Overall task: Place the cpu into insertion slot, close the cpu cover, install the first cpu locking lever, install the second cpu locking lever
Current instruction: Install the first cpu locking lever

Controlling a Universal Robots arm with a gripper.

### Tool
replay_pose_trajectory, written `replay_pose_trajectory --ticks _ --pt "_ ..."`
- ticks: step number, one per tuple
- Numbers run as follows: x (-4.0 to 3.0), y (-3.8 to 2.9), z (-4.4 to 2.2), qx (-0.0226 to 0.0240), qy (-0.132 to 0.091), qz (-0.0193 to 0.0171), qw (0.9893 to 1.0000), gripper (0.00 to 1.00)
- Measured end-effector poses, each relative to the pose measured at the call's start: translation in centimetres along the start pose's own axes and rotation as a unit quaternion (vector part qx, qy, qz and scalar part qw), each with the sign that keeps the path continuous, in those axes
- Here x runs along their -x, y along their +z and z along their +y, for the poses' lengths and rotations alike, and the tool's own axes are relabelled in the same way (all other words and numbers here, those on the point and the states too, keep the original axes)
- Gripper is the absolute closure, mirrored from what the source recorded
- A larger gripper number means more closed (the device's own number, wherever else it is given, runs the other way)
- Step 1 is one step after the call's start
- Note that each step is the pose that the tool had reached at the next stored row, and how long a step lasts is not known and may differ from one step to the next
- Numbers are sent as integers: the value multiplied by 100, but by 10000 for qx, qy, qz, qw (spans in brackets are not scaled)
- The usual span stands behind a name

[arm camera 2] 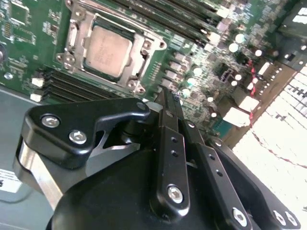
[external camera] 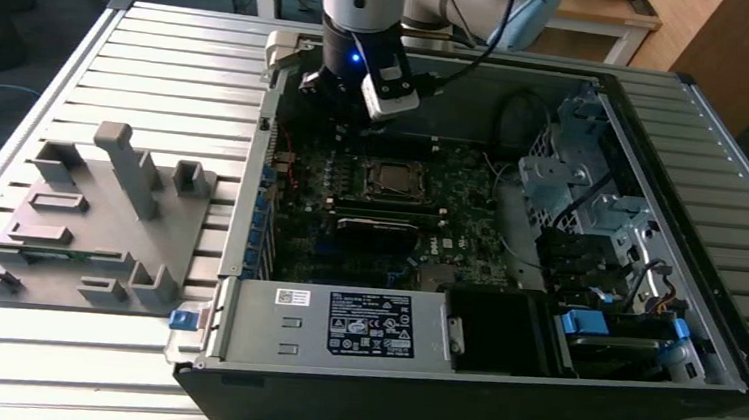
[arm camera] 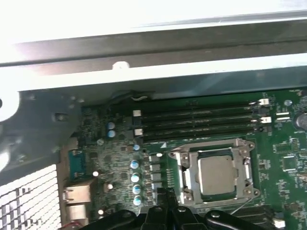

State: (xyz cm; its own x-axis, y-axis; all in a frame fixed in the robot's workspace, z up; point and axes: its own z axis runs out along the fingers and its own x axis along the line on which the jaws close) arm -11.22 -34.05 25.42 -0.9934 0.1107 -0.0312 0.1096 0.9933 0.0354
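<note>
The cpu, a dull silver square, lies seated in the insertion slot on the green board. The cpu cover, a silvery frame, lies flat around the chip's edges. A thin wire lever runs along one side of the socket. My gripper hangs above the board beside the socket, toward the case's rear wall. Its black fingers are shut together with nothing between them and touch neither the chip nor the cover.
An open computer case lies on a slatted metal table. Black memory slots run beside the socket. A power supply sits at the front, and drive cages and cables are on the exterior view's right. A grey fixture stands on the left.
</note>
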Motion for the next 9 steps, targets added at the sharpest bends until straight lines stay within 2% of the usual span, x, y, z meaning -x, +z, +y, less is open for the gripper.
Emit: replay_pose_trajectory --ticks 3,4,7,9 --pt "-53 -1 -6 9 1 -8 10000 90" --pt "-59 -1 -7 54 2 -4 10000 90" --pt "-80 -2 -12 269 10 20 9996 90" --pt "-98 -2 -15 377 14 32 9993 90"
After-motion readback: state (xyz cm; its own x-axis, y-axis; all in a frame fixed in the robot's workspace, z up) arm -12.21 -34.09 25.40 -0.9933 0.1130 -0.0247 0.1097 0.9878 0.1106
